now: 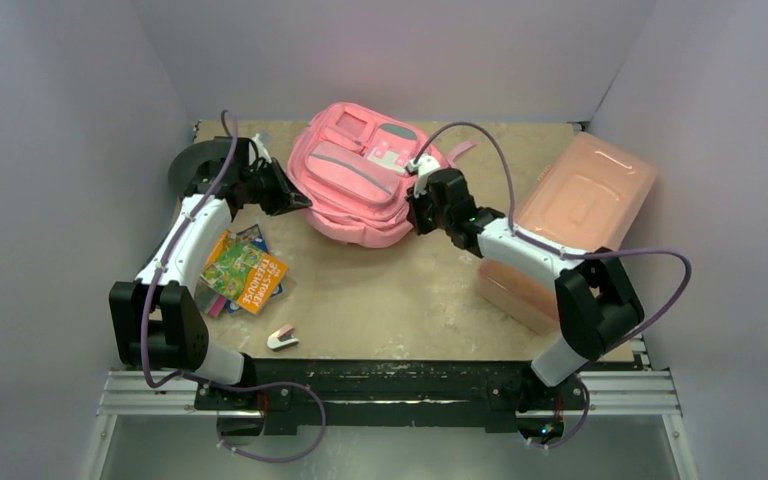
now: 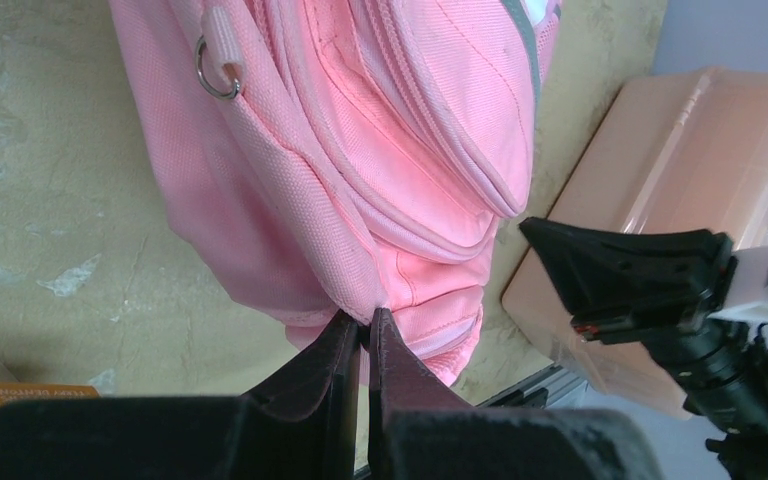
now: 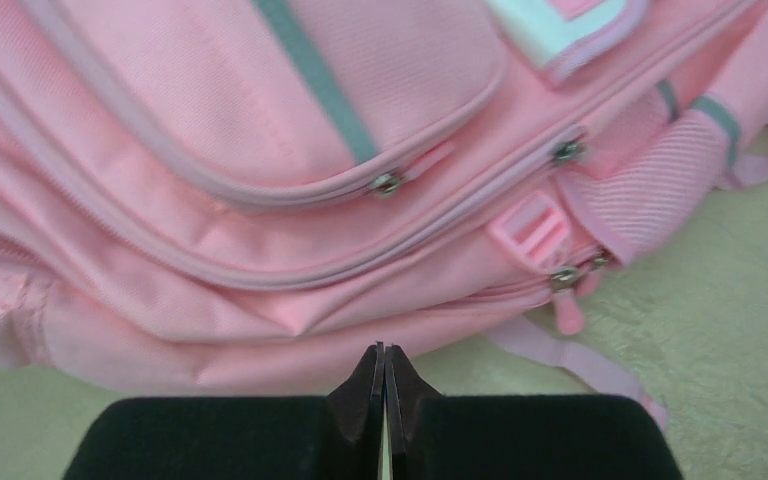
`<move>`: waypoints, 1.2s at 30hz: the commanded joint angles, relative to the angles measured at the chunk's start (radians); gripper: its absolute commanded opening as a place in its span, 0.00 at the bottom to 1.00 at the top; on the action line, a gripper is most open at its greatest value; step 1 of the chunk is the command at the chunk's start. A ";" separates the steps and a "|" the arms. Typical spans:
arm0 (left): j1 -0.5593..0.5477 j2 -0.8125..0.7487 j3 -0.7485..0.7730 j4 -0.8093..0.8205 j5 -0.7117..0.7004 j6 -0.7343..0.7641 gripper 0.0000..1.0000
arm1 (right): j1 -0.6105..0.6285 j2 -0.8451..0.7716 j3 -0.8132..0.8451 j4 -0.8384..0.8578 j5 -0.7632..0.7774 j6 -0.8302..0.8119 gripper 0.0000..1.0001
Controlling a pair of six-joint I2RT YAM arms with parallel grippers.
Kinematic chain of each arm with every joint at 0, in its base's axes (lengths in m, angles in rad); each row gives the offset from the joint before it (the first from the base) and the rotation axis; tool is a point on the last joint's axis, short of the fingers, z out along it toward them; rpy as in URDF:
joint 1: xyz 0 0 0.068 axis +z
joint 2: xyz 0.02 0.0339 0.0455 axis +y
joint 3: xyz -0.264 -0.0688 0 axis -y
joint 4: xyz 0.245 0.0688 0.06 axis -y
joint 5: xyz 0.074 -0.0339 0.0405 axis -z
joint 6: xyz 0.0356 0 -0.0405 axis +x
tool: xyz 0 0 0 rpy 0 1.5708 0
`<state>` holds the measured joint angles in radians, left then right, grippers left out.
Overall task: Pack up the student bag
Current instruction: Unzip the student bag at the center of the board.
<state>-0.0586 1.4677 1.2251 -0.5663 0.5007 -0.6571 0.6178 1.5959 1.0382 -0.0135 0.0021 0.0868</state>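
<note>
The student bag (image 1: 355, 185), a pink backpack with a grey stripe and a white clasp patch, lies front side up at the back middle of the table. My left gripper (image 1: 300, 203) is at its left edge. In the left wrist view the left gripper (image 2: 368, 318) is shut on a pinch of the bag's (image 2: 360, 150) fabric. My right gripper (image 1: 418, 215) is at the bag's right side. In the right wrist view the right gripper (image 3: 381, 347) is shut with nothing between its tips, right against the bag's (image 3: 260, 200) lower edge. The zips look closed, and a pink zip pull (image 3: 567, 312) hangs to the right.
A rigid salmon-pink plastic box (image 1: 585, 195) stands at the right, behind my right arm. Colourful books (image 1: 245, 270) lie at the front left, with a small white object (image 1: 282, 338) near the front edge. A grey round thing (image 1: 185, 165) sits at the back left.
</note>
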 commanded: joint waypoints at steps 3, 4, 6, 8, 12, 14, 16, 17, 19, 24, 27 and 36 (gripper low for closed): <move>0.030 -0.018 0.085 0.046 0.096 0.056 0.00 | -0.157 -0.027 0.051 -0.016 -0.183 0.084 0.01; 0.035 -0.015 0.101 0.043 0.121 0.061 0.00 | -0.166 -0.027 0.046 0.001 -0.190 0.084 0.01; 0.046 -0.016 0.112 0.042 0.156 0.068 0.00 | -0.200 0.000 0.069 -0.015 -0.228 0.059 0.44; 0.057 -0.019 0.117 0.042 0.159 0.076 0.00 | -0.243 0.048 0.118 -0.042 -0.307 0.039 0.46; 0.095 -0.012 0.120 0.037 0.159 0.078 0.00 | -0.294 0.175 0.231 -0.105 -0.487 -0.045 0.43; 0.106 -0.001 0.120 0.037 0.160 0.077 0.00 | -0.300 0.213 0.264 -0.132 -0.515 -0.079 0.43; 0.112 0.010 0.119 0.037 0.163 0.075 0.00 | -0.308 0.244 0.287 -0.171 -0.500 -0.130 0.44; 0.113 0.013 0.120 0.039 0.169 0.074 0.00 | -0.309 0.255 0.295 -0.191 -0.479 -0.148 0.44; 0.120 0.016 0.120 0.041 0.174 0.071 0.00 | -0.309 0.259 0.287 -0.205 -0.436 -0.179 0.45; 0.125 0.019 0.111 0.057 0.191 0.054 0.00 | -0.308 0.291 0.291 -0.219 -0.469 -0.208 0.46; 0.125 0.020 0.107 0.063 0.197 0.049 0.00 | -0.308 0.311 0.291 -0.223 -0.436 -0.221 0.47; 0.125 0.016 0.102 0.071 0.203 0.043 0.00 | -0.305 0.339 0.304 -0.206 -0.455 -0.210 0.48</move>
<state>0.0589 1.4998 1.2884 -0.5850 0.6361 -0.6075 0.3077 1.9396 1.2922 -0.2264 -0.4370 -0.1101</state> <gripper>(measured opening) 0.034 0.479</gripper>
